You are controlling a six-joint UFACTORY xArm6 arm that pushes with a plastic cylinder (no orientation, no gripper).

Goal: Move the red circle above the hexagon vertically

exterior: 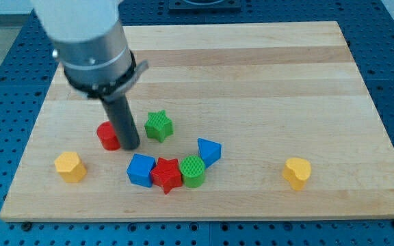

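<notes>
Red circle point(107, 135) sits at the tabletop's point(265, 82) left, touching my tip point(130, 146) on its right; no hand exists, and the yellow hexagon point(70, 167) lies lower-left, so alignment remains.

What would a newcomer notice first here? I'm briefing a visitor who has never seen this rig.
The big grey arm at the view's top left, its dark rod ending at my tip, right beside the red circle. Next, the tight cluster at bottom centre: blue cube, red star, green circle.
</notes>
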